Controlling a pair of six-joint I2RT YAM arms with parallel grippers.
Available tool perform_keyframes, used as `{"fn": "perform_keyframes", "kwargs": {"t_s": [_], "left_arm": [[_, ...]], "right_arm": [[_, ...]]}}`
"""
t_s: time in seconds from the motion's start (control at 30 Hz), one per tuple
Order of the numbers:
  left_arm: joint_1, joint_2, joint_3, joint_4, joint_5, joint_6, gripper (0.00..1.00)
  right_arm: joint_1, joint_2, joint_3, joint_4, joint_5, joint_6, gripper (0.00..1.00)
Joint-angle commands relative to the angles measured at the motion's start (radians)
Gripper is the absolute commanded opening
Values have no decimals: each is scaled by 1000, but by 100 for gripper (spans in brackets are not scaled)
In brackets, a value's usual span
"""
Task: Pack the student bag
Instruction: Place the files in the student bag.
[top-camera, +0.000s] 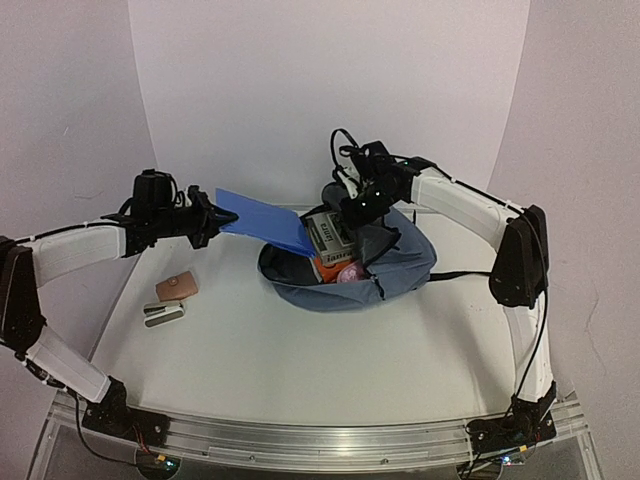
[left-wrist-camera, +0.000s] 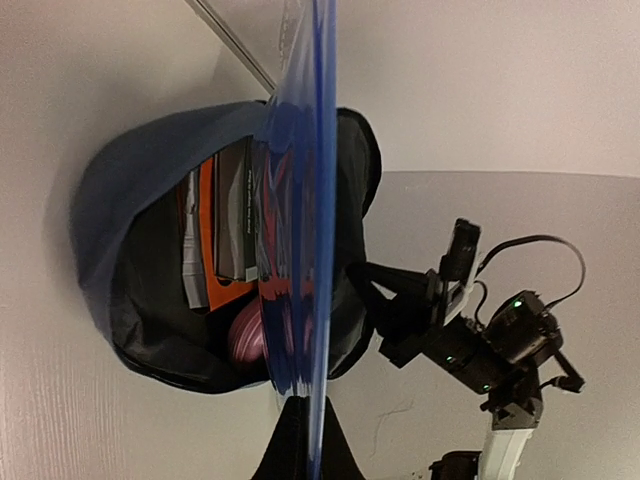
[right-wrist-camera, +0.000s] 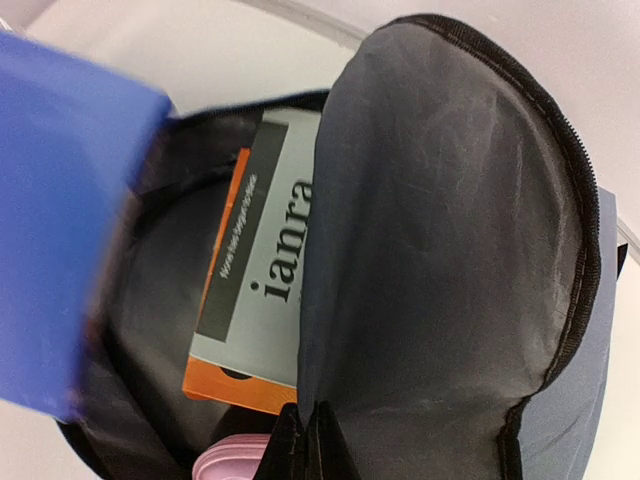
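Note:
The slate-blue student bag (top-camera: 405, 262) lies open at the table's middle, with a grey-and-orange book (top-camera: 328, 240) and a pink object (top-camera: 350, 272) inside. My left gripper (top-camera: 208, 218) is shut on a flat bright-blue folder (top-camera: 265, 221), whose far end reaches over the bag's opening. In the left wrist view the folder (left-wrist-camera: 318, 200) is edge-on in front of the bag (left-wrist-camera: 110, 190). My right gripper (top-camera: 358, 208) is shut on the bag's grey-lined flap (right-wrist-camera: 440, 230) and holds it up. The book (right-wrist-camera: 262, 280) shows beside the flap.
A small tan pouch (top-camera: 177, 287) and a white-and-grey stapler-like item (top-camera: 164, 315) lie on the table at the left. A black strap (top-camera: 462, 274) trails right from the bag. White walls enclose the table on three sides.

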Motion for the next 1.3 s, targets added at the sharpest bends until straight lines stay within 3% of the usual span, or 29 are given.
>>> {"fn": "perform_keyframes", "kwargs": {"t_s": [0.0, 0.2, 0.53, 0.83, 0.93, 1.03, 1.17, 1.27], "left_arm": [[-59, 80, 68, 195, 22, 2, 0], [-109, 224, 112, 318, 30, -19, 0], [-212, 513, 344, 331, 49, 14, 0], [-349, 754, 651, 48, 33, 180, 1], [-352, 744, 617, 46, 13, 168, 10], [-352, 712, 626, -27, 10, 223, 30], [-347, 658, 757, -353, -33, 405, 55], [-327, 588, 788, -497, -63, 467, 73]], "right_arm": [[11, -73, 102, 66, -60, 80, 0], [10, -76, 99, 68, -88, 97, 0], [10, -68, 112, 80, -122, 109, 0], [8, -53, 143, 86, -136, 105, 0], [-4, -68, 117, 83, -147, 113, 0], [-17, -95, 67, 84, -165, 116, 0], [-52, -145, -22, 84, -190, 102, 0], [-74, -197, -113, 85, -200, 62, 0]]}}
